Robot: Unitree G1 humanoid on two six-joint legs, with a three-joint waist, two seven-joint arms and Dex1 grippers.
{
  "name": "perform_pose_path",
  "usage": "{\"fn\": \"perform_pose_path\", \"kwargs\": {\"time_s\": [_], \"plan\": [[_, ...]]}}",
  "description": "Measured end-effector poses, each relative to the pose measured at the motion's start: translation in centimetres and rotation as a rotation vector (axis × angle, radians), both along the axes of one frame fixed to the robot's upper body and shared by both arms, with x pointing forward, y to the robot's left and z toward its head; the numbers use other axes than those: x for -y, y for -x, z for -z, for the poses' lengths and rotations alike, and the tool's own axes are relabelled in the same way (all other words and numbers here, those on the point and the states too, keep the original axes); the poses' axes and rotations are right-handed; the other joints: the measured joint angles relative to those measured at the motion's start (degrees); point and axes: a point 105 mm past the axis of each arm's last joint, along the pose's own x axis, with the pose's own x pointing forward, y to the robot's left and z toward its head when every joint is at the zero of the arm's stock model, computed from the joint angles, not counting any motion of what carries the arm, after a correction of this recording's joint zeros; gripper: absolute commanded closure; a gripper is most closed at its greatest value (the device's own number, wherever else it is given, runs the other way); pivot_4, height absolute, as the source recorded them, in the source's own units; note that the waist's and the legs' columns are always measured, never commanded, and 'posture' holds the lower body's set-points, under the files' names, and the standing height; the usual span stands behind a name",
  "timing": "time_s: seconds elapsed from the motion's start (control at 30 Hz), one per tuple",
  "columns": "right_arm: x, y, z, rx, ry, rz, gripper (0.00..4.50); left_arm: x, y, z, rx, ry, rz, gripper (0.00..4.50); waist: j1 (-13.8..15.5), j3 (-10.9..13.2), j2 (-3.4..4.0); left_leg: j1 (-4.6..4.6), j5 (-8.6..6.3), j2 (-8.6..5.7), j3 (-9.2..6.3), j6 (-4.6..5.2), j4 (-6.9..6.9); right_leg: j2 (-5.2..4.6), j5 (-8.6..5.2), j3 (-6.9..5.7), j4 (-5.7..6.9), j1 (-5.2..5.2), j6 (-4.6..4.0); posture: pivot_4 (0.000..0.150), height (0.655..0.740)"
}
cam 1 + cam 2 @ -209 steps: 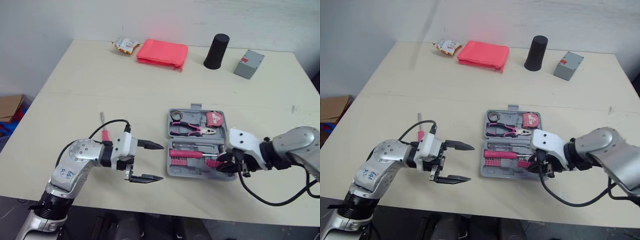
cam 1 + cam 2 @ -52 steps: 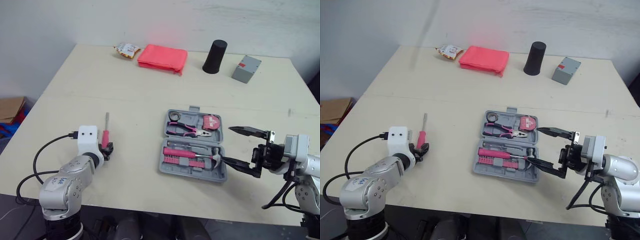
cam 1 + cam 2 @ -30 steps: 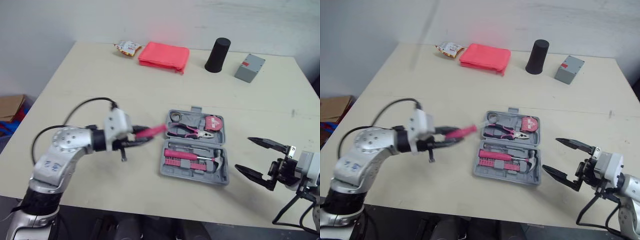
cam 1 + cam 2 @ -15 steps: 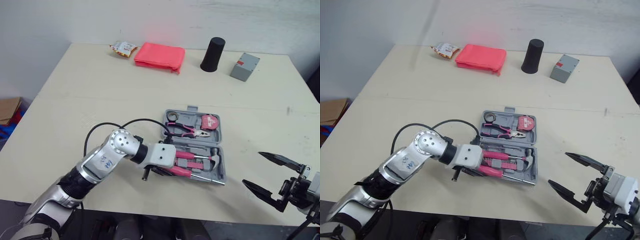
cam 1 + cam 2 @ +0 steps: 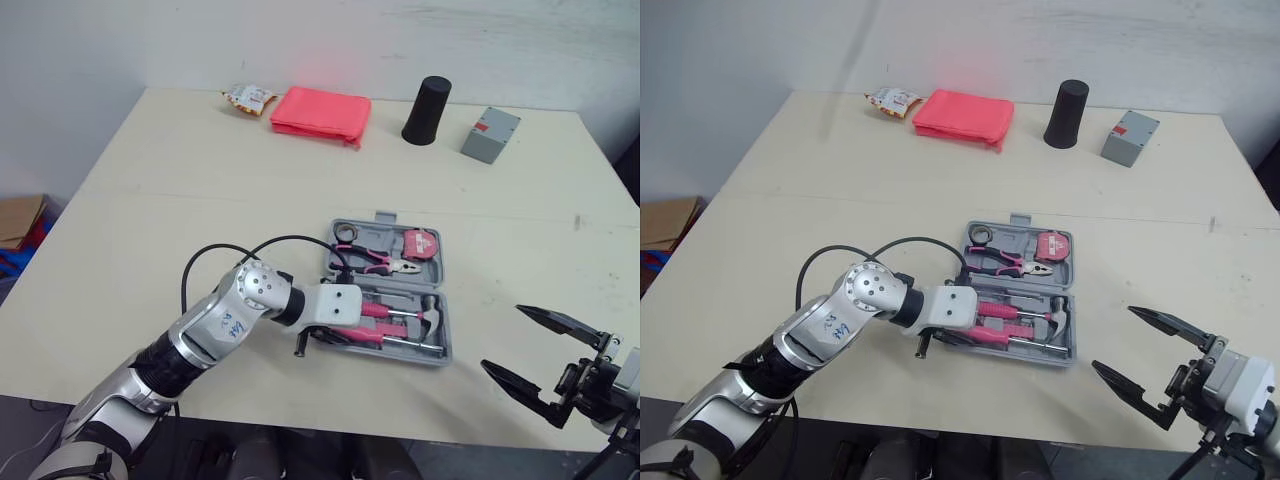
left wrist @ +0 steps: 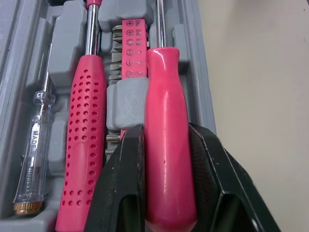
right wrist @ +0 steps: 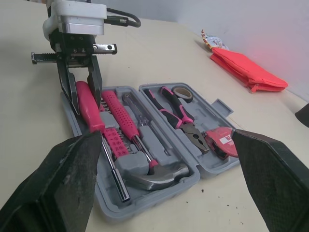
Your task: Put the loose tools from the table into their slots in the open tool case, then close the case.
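The grey tool case (image 5: 447, 345) lies open in the middle of the table. My left gripper (image 6: 166, 140) is shut on the handle of a pink screwdriver (image 6: 166, 96), which lies along the case's front row (image 7: 89, 108) with its shaft pointing right. Beside it in the case sit the hammer with its pink perforated handle (image 6: 84, 135), a bit holder, and a clear tester screwdriver (image 6: 34, 145). Pliers (image 5: 375, 260) and a tape measure (image 5: 422, 243) fill the back half. My right gripper (image 5: 503, 338) hangs open to the right front of the case, holding nothing.
Along the far edge of the table are a snack packet (image 5: 250, 95), a red pouch (image 5: 320, 108), a black cup (image 5: 425, 97) and a grey box (image 5: 491, 133). The left arm's cable loops over the table left of the case.
My left gripper has carried the pink screwdriver from left of the case down into its front row. The right gripper has opened and moved away to the front right.
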Motion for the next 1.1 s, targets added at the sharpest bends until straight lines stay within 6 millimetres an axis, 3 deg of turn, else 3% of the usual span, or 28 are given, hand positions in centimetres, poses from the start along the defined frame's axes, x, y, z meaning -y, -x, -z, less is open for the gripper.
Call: {"fn": "perform_pose_path", "kwargs": {"time_s": [0.07,0.23,0.27,0.37,0.5,0.53,0.6,0.73,0.83,1.0,1.1], "plan": [[-0.1,-0.1,-0.1,-0.002,-0.003,0.003,0.00,0.3,0.1,0.0,-0.005,0.007,0.000,3.88,0.0,0.0,0.00,0.00,0.00,-0.01,0.00,0.00,0.01,-0.01,0.00,0.00,0.00,0.00,0.00,0.150,0.7400],[-0.1,-0.1,-0.2,0.000,-0.006,0.012,0.00,0.8,0.3,-0.2,-0.031,0.034,0.010,1.59,0.2,0.0,0.00,-0.03,0.00,-0.02,-0.02,0.02,0.04,-0.02,0.00,-0.02,0.00,0.00,0.00,0.150,0.7400],[-0.1,-0.1,-0.1,0.000,-0.006,0.012,0.00,1.1,0.4,-0.4,-0.023,0.051,0.025,1.37,0.1,0.0,0.00,-0.03,0.00,-0.02,-0.02,0.02,0.04,-0.02,0.00,-0.01,0.00,0.00,0.00,0.150,0.7400],[-0.1,-0.2,-0.2,0.005,-0.004,0.008,0.00,1.9,0.5,-1.1,-0.014,0.124,0.068,1.37,0.0,0.0,0.00,-0.03,0.00,0.00,-0.02,0.02,0.10,0.00,0.00,-0.02,0.04,-0.02,0.00,0.150,0.7400],[0.0,-0.4,-0.2,0.007,-0.009,0.010,0.00,1.2,0.2,-2.8,-0.027,0.232,0.124,1.37,-0.2,0.0,0.01,0.00,0.00,0.06,-0.02,0.01,0.25,0.05,0.00,-0.02,0.18,-0.01,0.00,0.150,0.7400],[0.1,-0.5,-0.2,0.011,-0.009,0.010,0.00,0.9,0.1,-3.3,-0.024,0.269,0.141,1.90,-0.2,0.0,0.01,-0.01,0.00,0.05,-0.02,0.01,0.29,0.04,0.00,-0.02,0.21,-0.01,0.00,0.150,0.7400],[0.0,-0.6,-0.2,0.011,-0.008,0.009,0.00,0.7,-0.1,-3.6,-0.036,0.331,0.144,2.53,-0.1,0.0,0.01,-0.01,-0.02,0.04,-0.03,0.05,0.35,0.02,0.00,-0.02,0.22,0.02,0.00,0.150,0.7400],[-0.3,-0.8,-0.1,0.013,-0.011,-0.003,0.00,1.1,0.0,-2.8,-0.120,0.452,0.133,4.46,0.0,0.0,0.01,-0.06,-0.07,0.00,-0.03,0.13,0.43,-0.02,0.02,-0.02,0.22,0.02,0.03,0.150,0.7400],[-0.3,-0.9,0.2,0.001,-0.014,0.000,0.00,1.6,0.7,-1.9,-0.147,0.485,0.152,4.46,0.0,0.0,0.01,-0.06,-0.08,0.01,-0.03,0.11,0.41,-0.01,0.02,-0.02,0.21,0.01,0.03,0.150,0.7400],[0.2,-0.7,1.0,-0.034,-0.010,0.016,0.00,1.9,0.2,1.8,-0.136,0.400,0.112,4.46,0.0,0.0,0.01,-0.05,-0.08,0.00,-0.04,0.12,0.45,-0.01,0.03,-0.01,0.21,0.02,0.04,0.150,0.7400],[0.3,-0.4,1.3,-0.035,-0.008,0.012,0.00,2.5,0.0,2.0,-0.087,0.394,0.122,4.46,0.0,0.0,0.01,-0.04,-0.16,-0.01,-0.04,0.23,0.44,-0.06,0.03,-0.01,0.21,0.07,0.05,0.150,0.7400]]}}
